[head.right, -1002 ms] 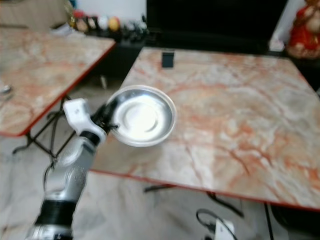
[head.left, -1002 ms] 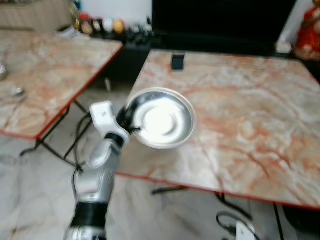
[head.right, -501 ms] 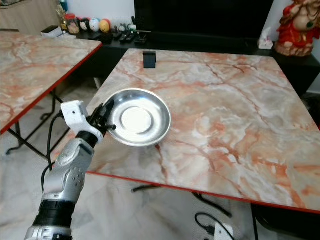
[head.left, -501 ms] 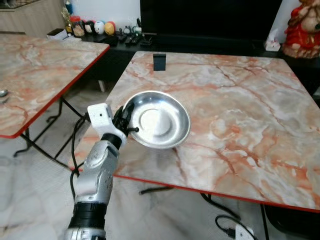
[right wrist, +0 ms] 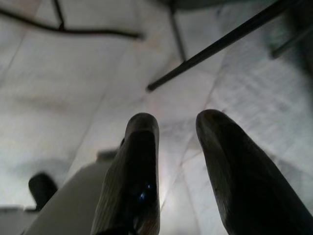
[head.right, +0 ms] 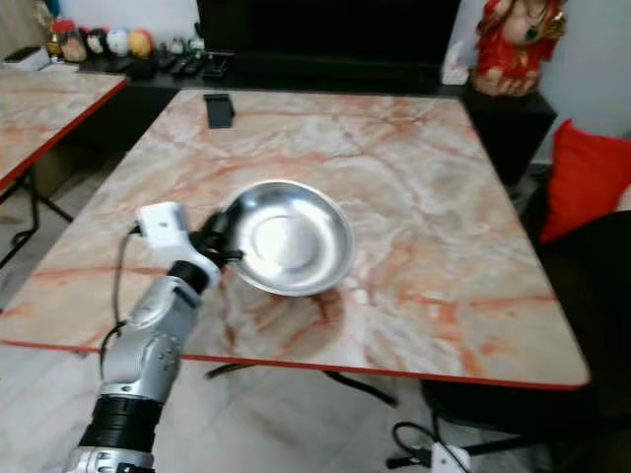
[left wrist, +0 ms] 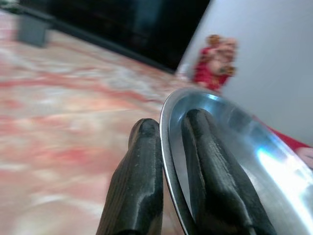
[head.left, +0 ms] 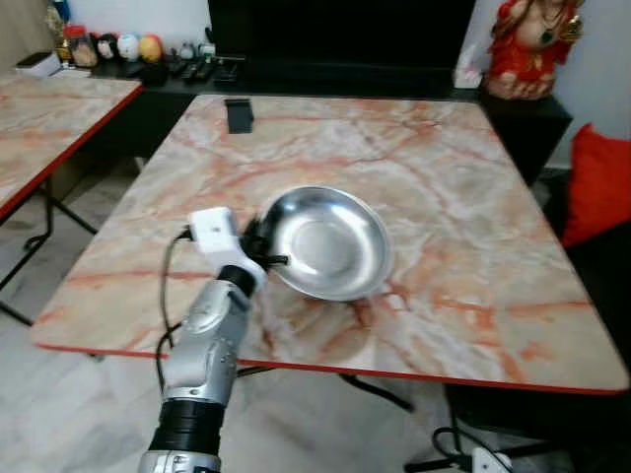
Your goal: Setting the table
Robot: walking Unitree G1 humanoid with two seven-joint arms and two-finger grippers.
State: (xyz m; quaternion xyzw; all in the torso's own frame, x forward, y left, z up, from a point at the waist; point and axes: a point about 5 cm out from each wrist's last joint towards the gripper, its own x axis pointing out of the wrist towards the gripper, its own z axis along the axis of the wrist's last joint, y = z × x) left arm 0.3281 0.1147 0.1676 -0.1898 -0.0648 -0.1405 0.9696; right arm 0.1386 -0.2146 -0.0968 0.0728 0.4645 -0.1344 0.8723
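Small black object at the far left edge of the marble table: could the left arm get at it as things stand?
Probably not yet. The left gripper is shut on the steel plate's rim, so it is occupied, and the black object stands apart, across bare marble table. Nothing blocks the path.

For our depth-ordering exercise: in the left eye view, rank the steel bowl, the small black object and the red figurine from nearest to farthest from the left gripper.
1. Steel bowl, clamped in the left gripper.
2. Small black object, at the table's far left edge.
3. Red figurine, beyond the far right corner.

Marble-patterned tables [head.left: 473,197], pale tiled floor [head.left: 69,404]
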